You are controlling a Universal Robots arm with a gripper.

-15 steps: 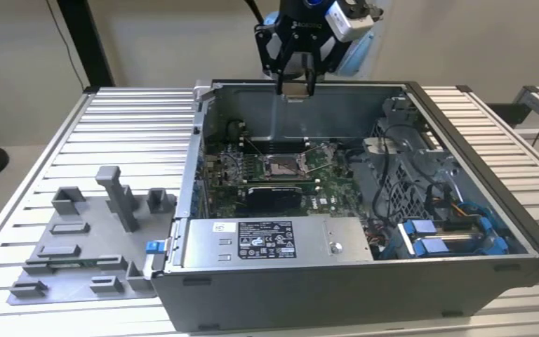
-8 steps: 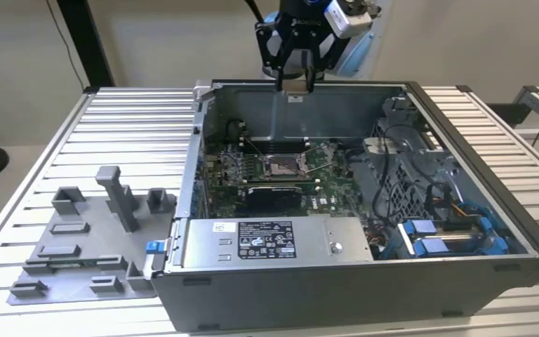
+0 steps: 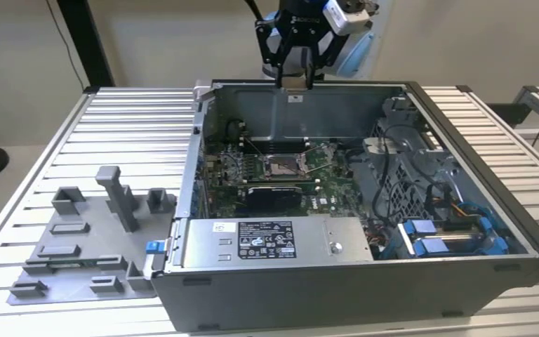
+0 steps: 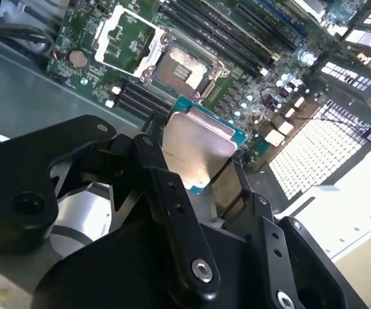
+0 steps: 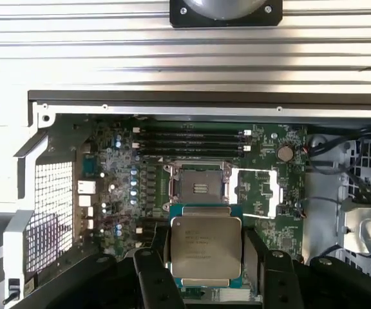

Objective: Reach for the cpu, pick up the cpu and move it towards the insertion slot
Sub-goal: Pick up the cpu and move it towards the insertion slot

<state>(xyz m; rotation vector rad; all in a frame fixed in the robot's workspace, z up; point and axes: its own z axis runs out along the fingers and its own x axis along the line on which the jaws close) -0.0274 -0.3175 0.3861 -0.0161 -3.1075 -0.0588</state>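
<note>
The cpu [image 5: 205, 248] is a flat silver square chip with a teal edge, and my gripper [image 5: 205, 257] is shut on it, black fingers [image 5: 153, 270] on either side. The second wrist view has the cpu [image 4: 195, 147] between the same black linkages. In the exterior view my gripper [image 3: 294, 78] hangs above the open computer case's far wall, the chip a small pale square at its tips. The insertion slot [image 3: 282, 166] lies on the green board inside the case, below and nearer than the gripper; its open metal frame shows in both wrist views [image 5: 197, 188] [image 4: 180, 67].
The open grey computer case [image 3: 363, 274] stands on a slatted metal table [image 3: 129, 133]. A grey fixture tray [image 3: 78, 246] with posts and blocks lies at the exterior view's left. Cables and blue connectors [image 3: 438, 239] fill the case at the exterior view's right. Memory slots [image 5: 192, 143] run beside the socket.
</note>
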